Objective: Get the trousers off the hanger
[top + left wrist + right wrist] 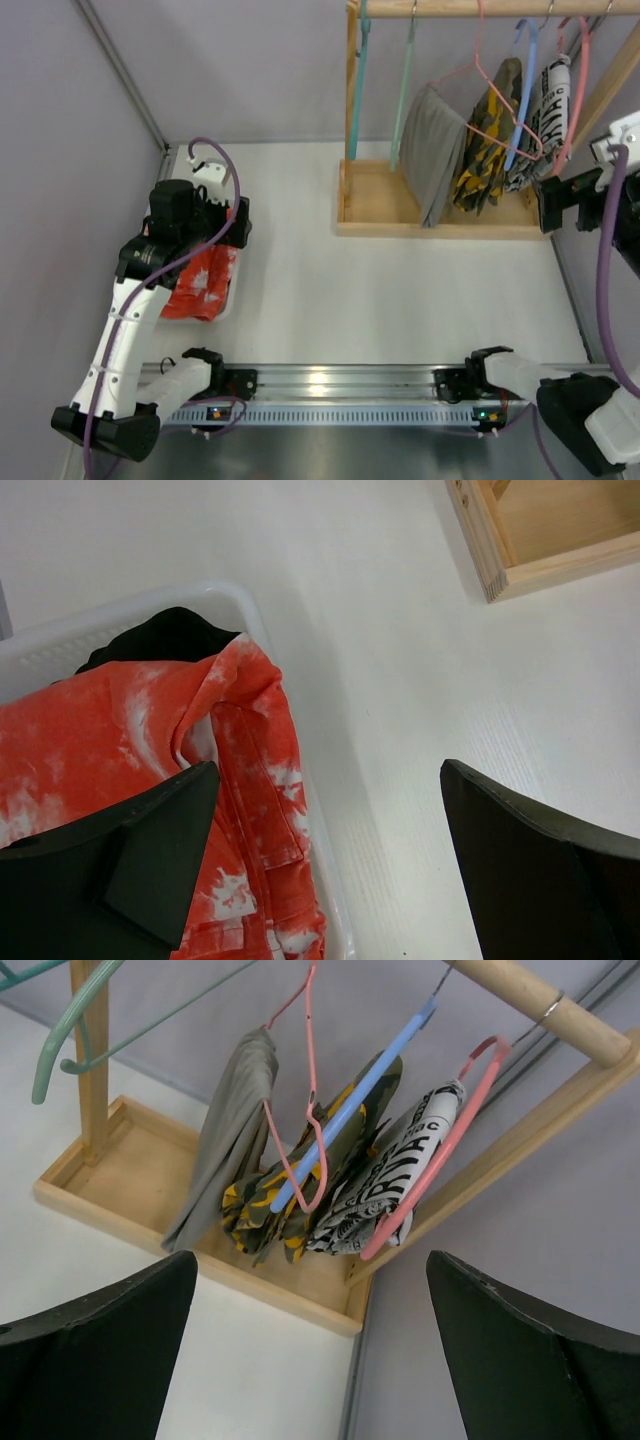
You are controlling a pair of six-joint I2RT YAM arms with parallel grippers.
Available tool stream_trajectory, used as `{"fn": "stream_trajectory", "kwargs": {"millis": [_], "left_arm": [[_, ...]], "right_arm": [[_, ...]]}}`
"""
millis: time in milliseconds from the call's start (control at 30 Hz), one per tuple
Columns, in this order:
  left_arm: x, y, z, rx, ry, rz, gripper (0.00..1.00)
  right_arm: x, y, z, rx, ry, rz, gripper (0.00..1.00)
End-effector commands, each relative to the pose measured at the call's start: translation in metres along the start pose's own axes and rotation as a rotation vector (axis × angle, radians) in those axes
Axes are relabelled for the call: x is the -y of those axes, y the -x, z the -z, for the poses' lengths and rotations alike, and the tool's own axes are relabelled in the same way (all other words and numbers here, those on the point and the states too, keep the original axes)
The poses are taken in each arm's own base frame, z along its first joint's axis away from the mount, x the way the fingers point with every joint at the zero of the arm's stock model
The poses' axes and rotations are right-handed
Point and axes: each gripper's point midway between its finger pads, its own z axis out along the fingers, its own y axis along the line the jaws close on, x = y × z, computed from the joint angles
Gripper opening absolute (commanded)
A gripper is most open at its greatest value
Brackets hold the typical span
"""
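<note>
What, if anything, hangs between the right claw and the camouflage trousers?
A black-and-white printed garment hangs on the rack between the open right gripper and the camouflage trousers, on the side nearest that gripper.

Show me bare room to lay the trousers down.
Widest free patch: the white table between the basket, the wooden rack base and the rail. The base's left end, under the teal hangers, is also bare. Crowded: the basket, filled by the red-orange garment, and the rack's right end, where grey trousers, camouflage trousers and a printed garment hang together.
</note>
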Motion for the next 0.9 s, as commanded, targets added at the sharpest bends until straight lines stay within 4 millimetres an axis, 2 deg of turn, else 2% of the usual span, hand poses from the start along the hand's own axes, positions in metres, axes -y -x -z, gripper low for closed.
{"fn": "stream_trajectory", "kwargs": {"millis": [0,100,133,233,267,333,367,433,467,667,867], "left_arm": [[0.003,0.017,0.011,0.061,-0.017,-0.011,0.99],[0.002,0.014,0.01,0.053,-0.013,-0.012,0.99],[0.002,0.014,0.009,0.051,-0.012,-0.012,0.99],[0.002,0.015,0.01,0.053,-0.013,-0.007,0.99],[0.002,0.016,0.01,0.056,-0.014,-0.007,0.99],[0.002,0.016,0.01,0.054,-0.013,-0.004,0.98],[0.002,0.015,0.01,0.056,-0.012,-0.001,0.98],[0.002,0.013,0.011,0.054,-0.007,0.001,0.99],[0.001,0.012,0.012,0.054,-0.003,-0.001,0.98],[0.003,-0.001,0.011,0.036,-0.008,0.008,0.99],[0.004,-0.007,0.01,0.028,-0.014,0.017,0.99]], "right_arm": [[-0.003,-0.017,-0.022,-0.115,0.037,0.034,0.99],[-0.011,0.013,-0.035,0.023,0.084,-0.011,0.99],[-0.013,0.021,-0.045,0.06,0.091,-0.039,0.99],[-0.022,0.03,-0.067,0.083,0.145,-0.086,0.99],[-0.023,0.029,-0.086,0.068,0.16,-0.097,0.99],[-0.024,0.031,-0.101,0.066,0.164,-0.123,0.98],[-0.021,0.032,-0.117,0.063,0.147,-0.132,0.95],[-0.021,0.032,-0.135,0.06,0.147,-0.151,0.93],[-0.02,0.037,-0.141,0.081,0.147,-0.153,0.89],[-0.025,0.033,-0.182,0.067,0.164,-0.193,0.81],[-0.016,0.039,-0.21,0.099,0.112,-0.219,0.79]]}}
